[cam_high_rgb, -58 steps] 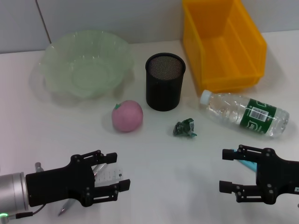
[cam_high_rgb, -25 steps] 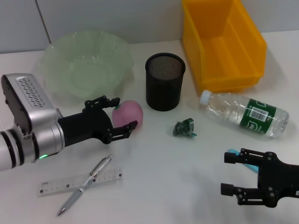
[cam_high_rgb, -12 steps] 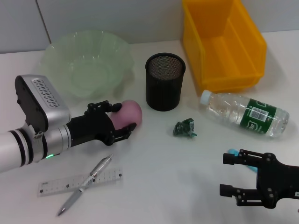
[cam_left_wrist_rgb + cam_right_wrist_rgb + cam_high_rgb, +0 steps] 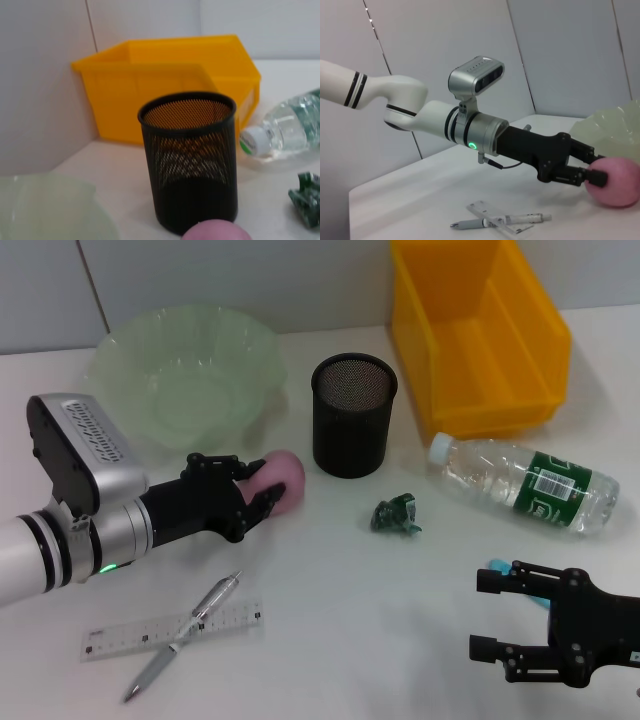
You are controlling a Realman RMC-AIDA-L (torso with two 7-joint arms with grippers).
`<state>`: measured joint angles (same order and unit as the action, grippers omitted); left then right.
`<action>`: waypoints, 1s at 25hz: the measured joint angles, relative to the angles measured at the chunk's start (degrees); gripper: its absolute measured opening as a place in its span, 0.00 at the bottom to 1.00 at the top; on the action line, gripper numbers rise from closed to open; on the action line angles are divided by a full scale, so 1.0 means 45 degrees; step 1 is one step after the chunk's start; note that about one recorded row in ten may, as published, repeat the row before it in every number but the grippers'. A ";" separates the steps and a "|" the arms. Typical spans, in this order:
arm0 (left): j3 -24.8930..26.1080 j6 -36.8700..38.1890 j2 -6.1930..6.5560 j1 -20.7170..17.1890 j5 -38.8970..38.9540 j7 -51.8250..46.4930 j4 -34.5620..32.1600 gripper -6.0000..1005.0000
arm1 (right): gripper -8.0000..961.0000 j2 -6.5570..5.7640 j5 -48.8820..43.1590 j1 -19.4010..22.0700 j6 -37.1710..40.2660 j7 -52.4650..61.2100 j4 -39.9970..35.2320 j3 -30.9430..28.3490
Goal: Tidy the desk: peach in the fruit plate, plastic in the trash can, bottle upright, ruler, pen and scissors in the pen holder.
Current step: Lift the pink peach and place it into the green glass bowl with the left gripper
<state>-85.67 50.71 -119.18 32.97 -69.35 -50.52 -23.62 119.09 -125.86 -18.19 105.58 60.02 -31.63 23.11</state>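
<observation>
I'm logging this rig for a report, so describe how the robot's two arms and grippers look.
The left arm is glossy white with black rings, a silver wrist section with a green light, a silver camera block and a thin cable. The black left gripper and black right gripper have angular, bolted fingers.

A round pink peach [image 4: 290,478] sits between the black fingers [image 4: 262,502] of the silver-and-white left arm's gripper [image 4: 262,485]. The crinkled fruit plate [image 4: 180,370] is pale translucent green. The mesh pen holder [image 4: 353,415] is black, the trash bin [image 4: 478,330] bright yellow. The clear bottle [image 4: 525,484] has a white cap and green label with a barcode. The crumpled plastic scrap [image 4: 396,514] is dark green; the ruler [image 4: 170,630] clear, the pen [image 4: 185,633] silver.
</observation>
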 joint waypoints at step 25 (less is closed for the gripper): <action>0.3020 -0.2234 0.0060 0.1046 0.2475 0.0089 -0.0732 0.33 | 0.85 -0.0020 0.0000 0.0043 0.0011 0.0135 -0.0002 0.0001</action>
<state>-72.08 40.66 -118.91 37.68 -58.21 -50.12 -26.92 119.00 -125.86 -18.00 105.63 60.63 -31.64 23.12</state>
